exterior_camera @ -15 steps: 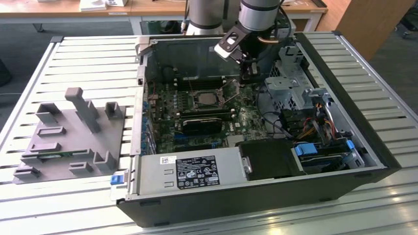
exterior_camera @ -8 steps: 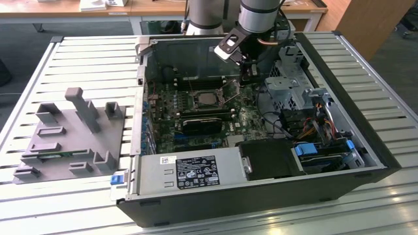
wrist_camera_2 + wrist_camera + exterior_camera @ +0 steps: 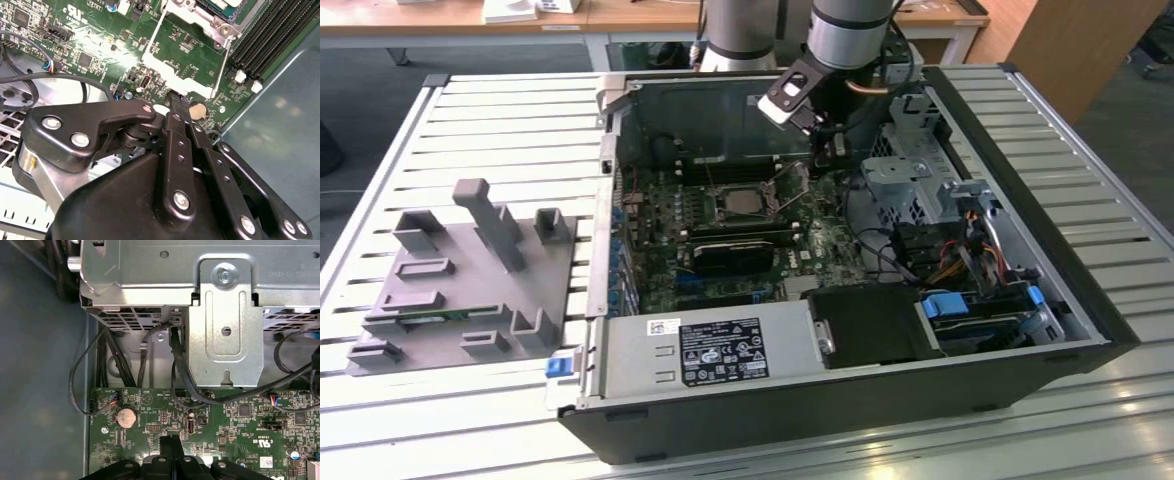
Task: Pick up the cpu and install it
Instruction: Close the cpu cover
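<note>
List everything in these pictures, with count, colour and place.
table: one, pale, slatted, under everything
computer case: one, black, open, on the table
circuit board: one, green, inside the case
cpu: one, silvery grey, in the board's socket
fixture: one, grey, on the table, exterior view's left of the case
coin battery: one, silvery, on the board
cables: several, black, inside the case
gripper: one, black, closed, over the board near the socket

Bright, even light falls on the slatted desk (image 3: 400, 420), whose slats glare white at the exterior view's lower left and lower right, while the inside of the computer case (image 3: 854, 410) lies in shadow. In the second wrist view the black gripper (image 3: 176, 102) carries soft sheen. In the first wrist view the drive cage (image 3: 225, 315) gleams pale.
</note>
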